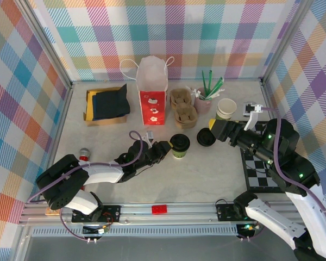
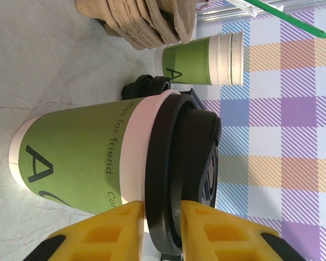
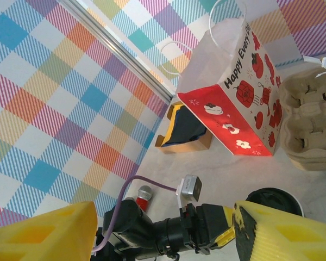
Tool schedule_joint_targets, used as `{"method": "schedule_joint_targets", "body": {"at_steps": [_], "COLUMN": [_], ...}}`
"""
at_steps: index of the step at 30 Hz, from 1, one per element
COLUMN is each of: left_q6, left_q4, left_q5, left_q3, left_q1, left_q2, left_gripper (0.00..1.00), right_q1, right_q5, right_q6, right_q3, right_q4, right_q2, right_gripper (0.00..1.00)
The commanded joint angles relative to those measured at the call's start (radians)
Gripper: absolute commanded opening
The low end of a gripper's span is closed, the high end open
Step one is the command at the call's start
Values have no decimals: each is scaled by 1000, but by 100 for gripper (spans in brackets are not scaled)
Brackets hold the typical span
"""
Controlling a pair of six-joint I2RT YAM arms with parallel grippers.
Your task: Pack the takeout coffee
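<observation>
Pinching the takeout coffee (image 1: 180, 145) by its lid with our left gripper (image 2: 162, 213), right gripper (image 3: 164, 232) spread, we judge packing undone: it stands outside the far bag (image 1: 152, 93).

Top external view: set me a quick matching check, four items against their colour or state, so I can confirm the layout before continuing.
1 takeout coffee
2 gift bag
3 cup carriers
4 loose lid

A brown, stacked
B black, lying flat
C green, lidded, gripped at the rim by left tool
D red and white, standing upright

Pairs: 1-C, 2-D, 3-A, 4-B
</observation>
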Motion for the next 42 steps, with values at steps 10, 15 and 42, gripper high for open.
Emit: {"method": "schedule_joint_targets", "body": {"at_steps": [10,15,42], "left_q6": [63,70,216], "left_q4": [-97,-120,-454], "left_q5": [-23,-21,-121], "left_q3": [20,25,168], "left_q1": [13,13,-68], "left_q2": [-76,-102,-129], "left_gripper": [35,41,63], "right_q1": [3,3,-212], "right_q5": [23,50,-209], "right_q6": [-5,-28,-356], "right_q3": [-7,16,9], "right_q4": [2,-73,-204], "right_q2": [1,40,551], "right_gripper": [75,84,99]}}
